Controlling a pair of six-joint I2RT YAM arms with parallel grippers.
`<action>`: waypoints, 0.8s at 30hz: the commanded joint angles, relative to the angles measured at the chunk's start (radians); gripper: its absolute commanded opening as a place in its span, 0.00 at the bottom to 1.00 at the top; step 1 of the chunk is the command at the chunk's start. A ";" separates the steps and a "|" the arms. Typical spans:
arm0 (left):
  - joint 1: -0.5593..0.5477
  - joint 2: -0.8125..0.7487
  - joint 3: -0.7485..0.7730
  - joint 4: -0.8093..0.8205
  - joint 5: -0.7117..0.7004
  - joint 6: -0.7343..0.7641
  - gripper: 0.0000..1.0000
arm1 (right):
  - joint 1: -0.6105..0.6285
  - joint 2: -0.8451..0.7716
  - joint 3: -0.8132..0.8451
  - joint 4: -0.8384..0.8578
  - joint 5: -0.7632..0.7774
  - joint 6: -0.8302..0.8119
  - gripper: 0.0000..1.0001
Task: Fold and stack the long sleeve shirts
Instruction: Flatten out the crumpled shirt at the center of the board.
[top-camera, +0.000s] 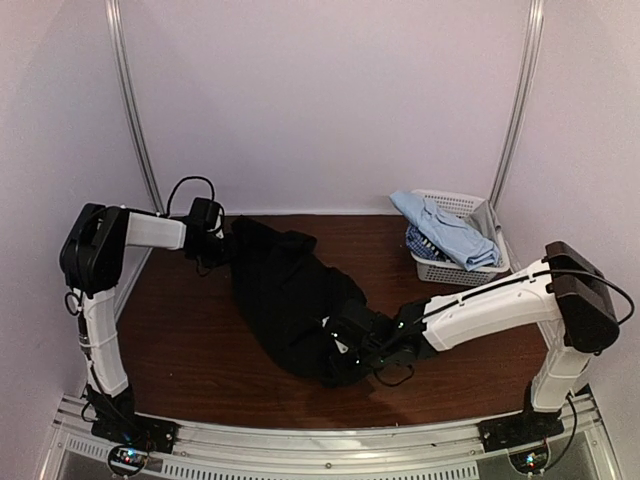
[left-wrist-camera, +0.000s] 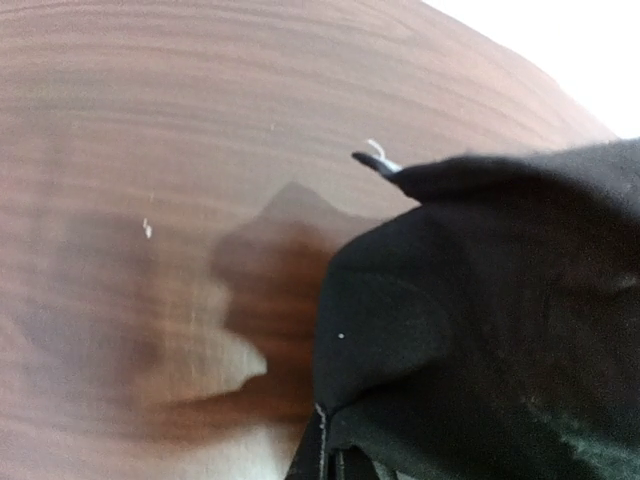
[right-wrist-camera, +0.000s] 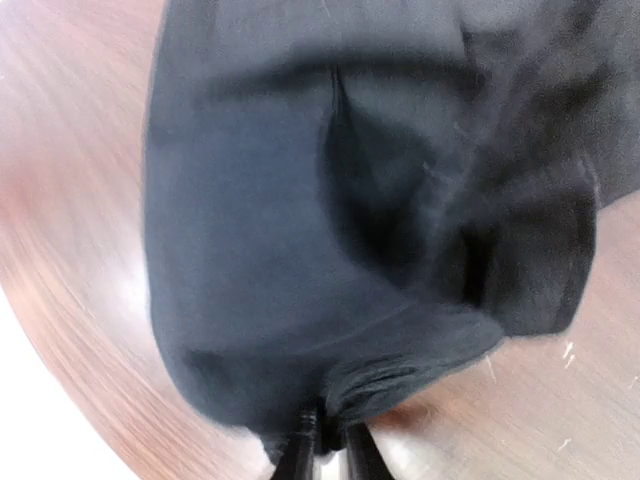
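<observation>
A plain black long sleeve shirt (top-camera: 290, 295) lies crumpled across the middle of the brown table. My left gripper (top-camera: 222, 243) is shut on the shirt's far left corner; in the left wrist view the black cloth (left-wrist-camera: 480, 320) bunches out of the jaws (left-wrist-camera: 335, 455). My right gripper (top-camera: 345, 352) is shut on the shirt's near right edge, and the right wrist view shows the cloth (right-wrist-camera: 300, 250) gathered between its fingers (right-wrist-camera: 330, 445). A pale blue shirt (top-camera: 445, 228) drapes over the basket, with a blue-and-white patterned shirt (top-camera: 420, 242) under it.
A white lattice basket (top-camera: 455, 268) stands at the back right of the table (top-camera: 190, 340). Metal poles run up the pale walls on both sides. A metal rail (top-camera: 320, 440) runs along the near edge, carrying both arm bases.
</observation>
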 joint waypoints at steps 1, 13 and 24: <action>0.013 0.038 0.073 0.012 0.071 0.025 0.00 | 0.006 -0.016 -0.008 0.041 0.039 0.076 0.25; 0.045 0.028 0.162 -0.068 0.057 0.057 0.49 | -0.121 -0.111 0.073 -0.086 0.146 -0.036 0.80; 0.115 -0.018 0.232 -0.152 -0.004 0.091 0.66 | -0.273 -0.004 0.215 -0.063 0.119 -0.166 0.85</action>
